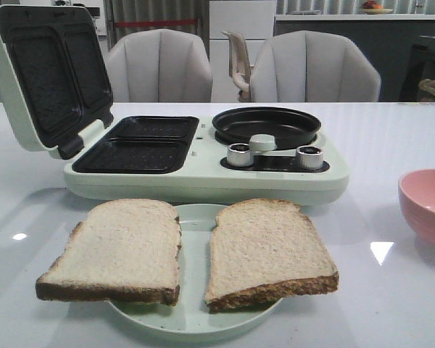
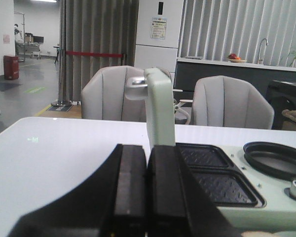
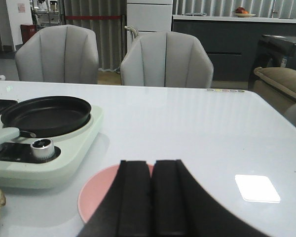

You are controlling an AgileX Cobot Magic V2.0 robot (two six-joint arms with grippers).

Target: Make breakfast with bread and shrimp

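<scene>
**Both grippers closed and empty, bread waiting on the plate**

The left gripper (image 2: 147,197) has its two black fingers pressed together with nothing between them, and it hangs well above the table, just in front of the breakfast machine (image 1: 203,177). The right gripper (image 3: 150,197) is in the same state, fingers together and holding nothing, above the near rim of the pink bowl (image 3: 96,197).

The bread is two slices on the pale green plate (image 1: 192,315) at the front of the table: the left slice (image 1: 116,250) and the right slice (image 1: 268,250) lie side by side, and both hang over the plate rim. Behind them the machine's lid (image 1: 36,72) stands open, the two sandwich trays (image 1: 141,145) are bare, and the round pan (image 1: 267,125) is also bare. I cannot see any shrimp; the inside of the pink bowl is only partly in view.

In my judgement nothing of the task is done yet. The risks come mostly from the bread: it is soft and flat, so a pinch on the overhanging edge may tear or fold it, or drag the light plate. The open lid is close to the left arm's path and could be knocked. A slice put down crooked would sit on the divider between the trays
</scene>
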